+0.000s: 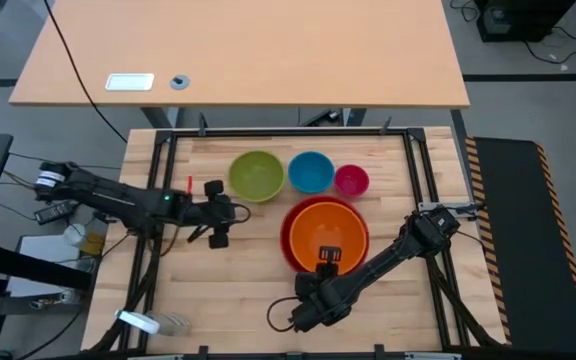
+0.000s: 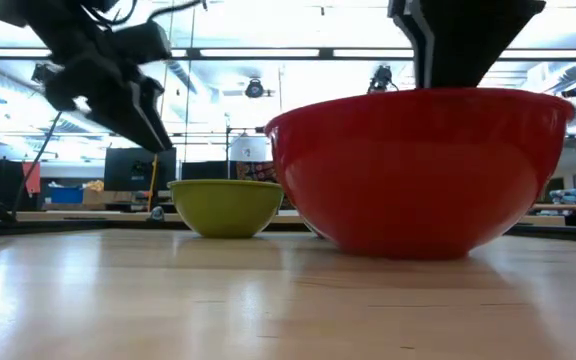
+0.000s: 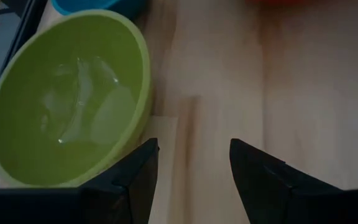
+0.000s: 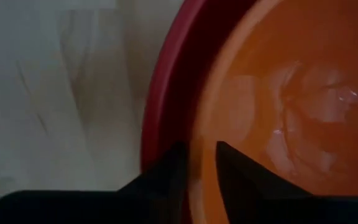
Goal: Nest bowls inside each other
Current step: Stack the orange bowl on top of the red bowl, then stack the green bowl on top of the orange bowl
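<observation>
The orange bowl (image 1: pixel 328 232) sits nested in the red bowl (image 1: pixel 290 228) at the table's middle. Behind them a lime green bowl (image 1: pixel 257 175), a blue bowl (image 1: pixel 310 172) and a small pink bowl (image 1: pixel 351 180) stand in a row on their bases. My right gripper (image 1: pixel 328 257) is over the orange bowl's near rim, open a little, one finger inside the bowl and one between the two bowls. My left gripper (image 1: pixel 234 212) hangs open above the wood just near of the green bowl (image 3: pixel 67 99), with nothing between its fingers (image 3: pixel 135 177). My right gripper points down over the orange bowl's near rim (image 4: pixel 199 140), which runs through the narrow gap between its two fingers (image 4: pixel 166 171). Whether a finger touches the rim, I cannot tell. The orange bowl rests inside the red bowl (image 4: pixel 166 93).
A black frame rail (image 1: pixel 158 190) borders the table on all sides. A small red piece is on my left arm, and a white object (image 1: pixel 138 322) sits at the near left corner. Bare wood (image 1: pixel 228 290) lies near and left of the red bowl.
</observation>
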`<state>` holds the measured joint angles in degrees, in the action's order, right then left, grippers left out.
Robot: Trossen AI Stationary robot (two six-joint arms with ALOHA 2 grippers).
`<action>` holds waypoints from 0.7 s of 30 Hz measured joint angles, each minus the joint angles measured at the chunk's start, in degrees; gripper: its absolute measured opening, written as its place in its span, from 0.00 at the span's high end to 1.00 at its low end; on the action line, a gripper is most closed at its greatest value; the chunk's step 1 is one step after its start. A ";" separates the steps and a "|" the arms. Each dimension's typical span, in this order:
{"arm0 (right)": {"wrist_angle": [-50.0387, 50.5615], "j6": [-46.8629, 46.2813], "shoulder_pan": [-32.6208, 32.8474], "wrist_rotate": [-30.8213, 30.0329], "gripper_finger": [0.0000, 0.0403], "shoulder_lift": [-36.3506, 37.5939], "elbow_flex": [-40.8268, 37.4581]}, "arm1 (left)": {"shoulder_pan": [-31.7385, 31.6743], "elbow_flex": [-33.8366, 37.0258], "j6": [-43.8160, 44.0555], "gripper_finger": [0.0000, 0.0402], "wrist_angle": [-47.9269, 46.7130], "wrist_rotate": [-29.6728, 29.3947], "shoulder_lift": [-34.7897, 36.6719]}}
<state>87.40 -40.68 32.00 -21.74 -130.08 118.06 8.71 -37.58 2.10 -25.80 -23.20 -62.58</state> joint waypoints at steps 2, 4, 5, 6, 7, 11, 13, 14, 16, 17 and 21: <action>-1.04 0.19 0.02 0.33 0.68 0.00 0.00 | -1.22 -0.03 -1.55 0.50 1.87 -0.02 -1.62; -0.88 0.09 0.08 0.64 0.63 0.23 0.02 | -2.35 -0.03 -2.45 0.50 3.10 -0.06 -2.72; -0.86 -0.03 0.10 0.64 0.60 0.48 0.02 | -2.86 -0.03 -2.88 0.50 3.97 -0.07 -3.24; -0.82 -0.03 0.36 0.37 0.58 0.93 0.02 | -3.42 -0.05 -3.27 0.50 4.59 -0.09 -3.64; -0.83 0.02 0.58 -0.57 0.56 1.55 0.02 | -4.05 -0.05 -3.71 0.50 4.91 -0.07 -4.00; -1.24 0.24 1.78 -5.87 0.51 4.91 0.04 | -7.11 -0.86 -5.62 0.50 5.58 -0.07 -5.45; -1.49 0.33 2.11 -7.55 0.51 6.90 0.07 | -8.17 -1.94 -5.99 0.50 4.94 0.12 -6.26; -1.42 0.40 2.21 -8.03 0.51 7.86 0.07 | -8.53 -2.43 -6.34 0.50 4.48 0.35 -6.55; -1.40 0.72 2.29 -8.82 0.51 9.62 0.11 | -9.02 -3.57 -7.63 0.50 3.68 0.67 -7.38; -1.26 1.16 2.27 -9.55 0.51 10.28 0.11 | -9.31 -4.04 -8.00 0.50 3.41 1.45 -7.88; -1.00 3.47 1.89 -13.88 0.52 13.33 -2.21 | -10.97 -5.72 -9.39 0.50 2.99 5.70 -10.63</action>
<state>86.40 -37.20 33.88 -35.62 -116.75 115.85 -2.25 -43.30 -7.29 -22.81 -17.50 -73.21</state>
